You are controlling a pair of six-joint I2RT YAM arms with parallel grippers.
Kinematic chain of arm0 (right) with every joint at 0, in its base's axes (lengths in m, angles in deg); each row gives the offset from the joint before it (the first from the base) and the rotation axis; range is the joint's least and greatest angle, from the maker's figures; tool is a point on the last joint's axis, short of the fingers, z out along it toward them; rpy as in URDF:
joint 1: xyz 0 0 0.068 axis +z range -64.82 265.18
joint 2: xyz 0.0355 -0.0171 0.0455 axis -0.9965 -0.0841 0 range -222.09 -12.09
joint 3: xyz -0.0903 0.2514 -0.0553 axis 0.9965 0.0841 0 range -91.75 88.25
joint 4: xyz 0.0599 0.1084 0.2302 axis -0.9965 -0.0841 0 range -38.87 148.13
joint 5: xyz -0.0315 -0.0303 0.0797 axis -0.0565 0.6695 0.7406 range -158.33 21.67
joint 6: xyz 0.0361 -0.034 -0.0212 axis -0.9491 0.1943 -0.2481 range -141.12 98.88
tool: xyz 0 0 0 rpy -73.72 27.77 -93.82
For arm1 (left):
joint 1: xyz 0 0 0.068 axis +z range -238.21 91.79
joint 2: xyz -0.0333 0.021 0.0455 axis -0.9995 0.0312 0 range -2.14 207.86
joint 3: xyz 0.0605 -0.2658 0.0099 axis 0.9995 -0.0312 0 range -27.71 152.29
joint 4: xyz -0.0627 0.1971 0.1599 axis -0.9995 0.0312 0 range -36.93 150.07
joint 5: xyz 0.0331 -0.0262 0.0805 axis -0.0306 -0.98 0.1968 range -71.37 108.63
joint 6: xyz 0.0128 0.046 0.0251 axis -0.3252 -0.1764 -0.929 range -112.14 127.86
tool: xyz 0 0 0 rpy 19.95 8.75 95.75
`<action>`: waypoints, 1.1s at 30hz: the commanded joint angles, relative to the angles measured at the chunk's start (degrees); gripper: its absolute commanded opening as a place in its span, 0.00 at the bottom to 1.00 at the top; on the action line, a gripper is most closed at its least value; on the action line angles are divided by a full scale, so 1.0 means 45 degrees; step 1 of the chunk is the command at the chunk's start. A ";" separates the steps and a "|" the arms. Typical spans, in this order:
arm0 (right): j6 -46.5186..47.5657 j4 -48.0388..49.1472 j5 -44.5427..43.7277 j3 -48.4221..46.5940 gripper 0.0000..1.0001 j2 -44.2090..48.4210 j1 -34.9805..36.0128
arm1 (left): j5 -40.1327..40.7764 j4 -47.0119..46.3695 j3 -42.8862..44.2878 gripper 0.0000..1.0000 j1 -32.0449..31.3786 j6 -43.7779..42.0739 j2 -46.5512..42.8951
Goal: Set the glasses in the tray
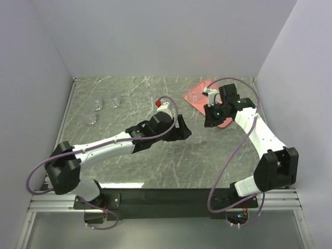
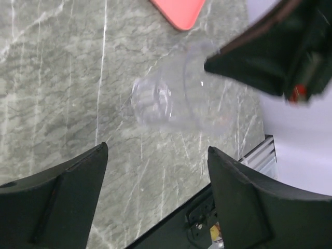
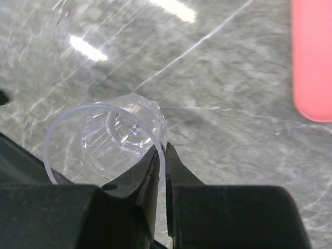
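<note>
Sitting on the table (image 1: 207, 155) at the left are three glasses (image 1: 96, 105). In the middle, the left gripper (image 2: 156, 154) is wide open, holding nothing. The right gripper (image 3: 162, 155) pinches one glass (image 3: 104, 137) by its rim, near the pink tray (image 1: 199, 101).

Three glasses (image 1: 96, 105) sit far left on counter (image 1: 155, 155); tray (image 1: 198, 96) far right. Left end effector (image 1: 184, 129) mid-counter, right end effector (image 1: 209, 120) over tray's near edge.

Pink on veined grey stone.
The desk (image 1: 155, 150) is grey-green marble with white veins; the tray (image 1: 195, 96) salmon pink; the glasses (image 1: 96, 106) clear and colourless; the left tool (image 2: 156, 151) and right tool (image 3: 163, 155) black; the cables (image 1: 228, 79) pale purple.
</note>
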 commanded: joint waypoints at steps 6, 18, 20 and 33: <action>-0.0260 0.2137 0.0565 -0.1114 0.00 -0.0875 -0.1967 | -0.0013 -0.1132 -0.1470 0.93 0.0469 -0.1959 -0.2328; -0.2154 0.4598 -0.1541 -0.2755 0.00 -0.3179 -0.3219 | 0.0338 0.0683 -0.2272 0.99 0.3414 -0.5121 -0.5631; -0.2351 0.4794 -0.1875 -0.3222 0.00 -0.3667 -0.3219 | 0.0396 0.1072 -0.2233 0.99 0.3866 -0.5592 -0.6254; -0.4205 0.5752 -0.3614 -0.5040 0.00 -0.6244 -0.3239 | 0.4067 0.1075 -0.3815 0.99 0.4552 -0.8268 -0.8582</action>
